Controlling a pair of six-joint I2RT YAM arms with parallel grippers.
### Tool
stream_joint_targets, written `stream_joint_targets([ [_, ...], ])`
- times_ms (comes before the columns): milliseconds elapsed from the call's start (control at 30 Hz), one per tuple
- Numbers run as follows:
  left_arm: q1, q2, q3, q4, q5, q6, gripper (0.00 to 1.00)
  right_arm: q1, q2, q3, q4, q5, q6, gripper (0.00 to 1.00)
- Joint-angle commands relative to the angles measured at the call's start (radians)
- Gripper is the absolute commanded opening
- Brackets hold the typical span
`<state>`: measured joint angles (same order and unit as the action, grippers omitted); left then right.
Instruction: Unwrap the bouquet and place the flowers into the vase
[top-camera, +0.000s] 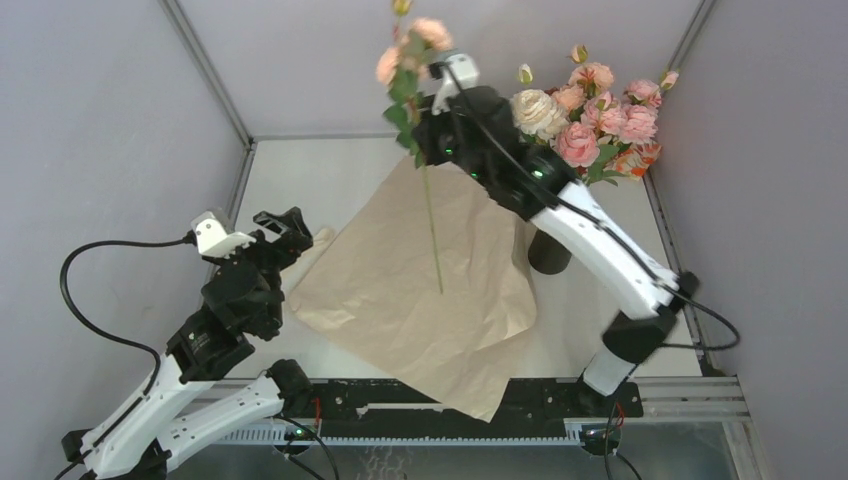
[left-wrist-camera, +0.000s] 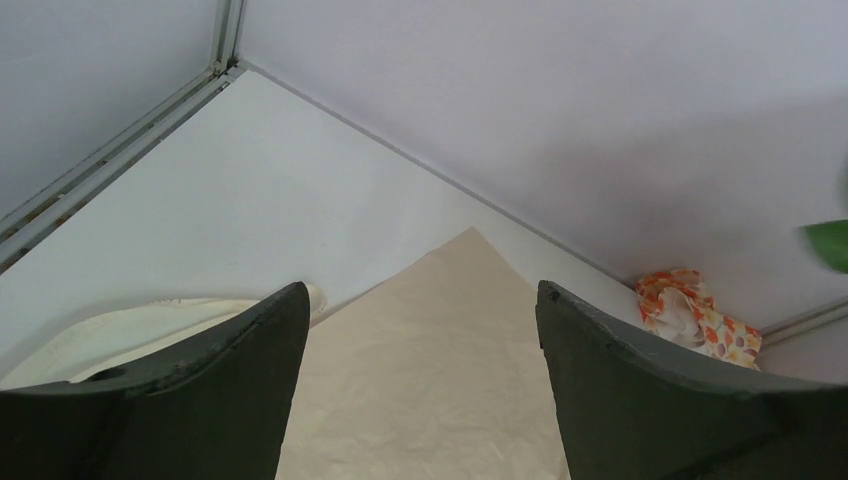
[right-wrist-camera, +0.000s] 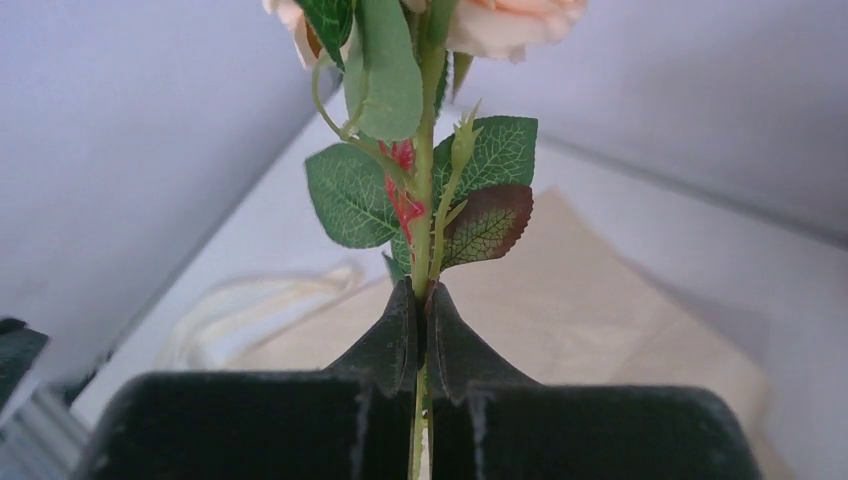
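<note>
- Overhead view: you see the right gripper (top-camera: 428, 138) high over the table (top-camera: 320, 180) toward 12 o'clock, pinching one peach flower (top-camera: 432, 32). Its thin green stem hangs straight down, ending above the kraft paper (top-camera: 420, 300).
- The paper lies unfolded and creased, a flat tan sheet with one corner past the table's 6 o'clock edge.
- The dark cylindrical vase (top-camera: 548, 252) stands just beside the paper at its 3 o'clock edge, partly hidden by the right arm. Pink, peach and cream flowers (top-camera: 590, 110) mass above it, their stems hidden by the arm.
- The left gripper (top-camera: 285, 228) sits at the paper's 9 o'clock side.
- Right wrist view alone shows the grip: dark fingers (right-wrist-camera: 385, 345) pressed together on the stem, just below serrated, veined leaves (right-wrist-camera: 350, 195).
- Left wrist view alone shows the left jaws spread wide with nothing between them. Beyond them lie a pointed paper corner, cream ribbon (left-wrist-camera: 130, 330) at 9 o'clock, and crumpled orange-and-white cloth (left-wrist-camera: 700, 315) at 3 o'clock.
</note>
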<state>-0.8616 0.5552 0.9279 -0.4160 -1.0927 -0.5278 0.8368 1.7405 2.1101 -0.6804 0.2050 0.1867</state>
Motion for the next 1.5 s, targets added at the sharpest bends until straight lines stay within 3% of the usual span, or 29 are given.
stream_joint_targets([
  [0,0.006,0.005,-0.017,0.001,0.007,-0.023,0.87,0.055,-0.276,-0.234,0.308,0.339,-0.212,0.0],
  [200,0.007,0.028,-0.014,0.007,0.019,-0.028,0.87,0.088,-0.573,-0.493,0.711,0.522,-0.432,0.0],
  [500,0.008,0.074,-0.003,0.016,0.054,-0.038,0.87,0.069,-0.692,-0.615,1.067,0.732,-0.846,0.0],
  [633,0.01,0.084,-0.002,0.019,0.062,-0.043,0.87,-0.009,-0.722,-0.634,1.071,0.753,-0.858,0.0],
  [967,0.013,0.101,-0.001,0.028,0.08,-0.046,0.87,-0.221,-0.753,-0.692,0.923,0.696,-0.701,0.0],
  [1467,0.019,0.111,-0.006,0.03,0.091,-0.049,0.87,-0.296,-0.69,-0.852,0.96,0.666,-0.63,0.0],
])
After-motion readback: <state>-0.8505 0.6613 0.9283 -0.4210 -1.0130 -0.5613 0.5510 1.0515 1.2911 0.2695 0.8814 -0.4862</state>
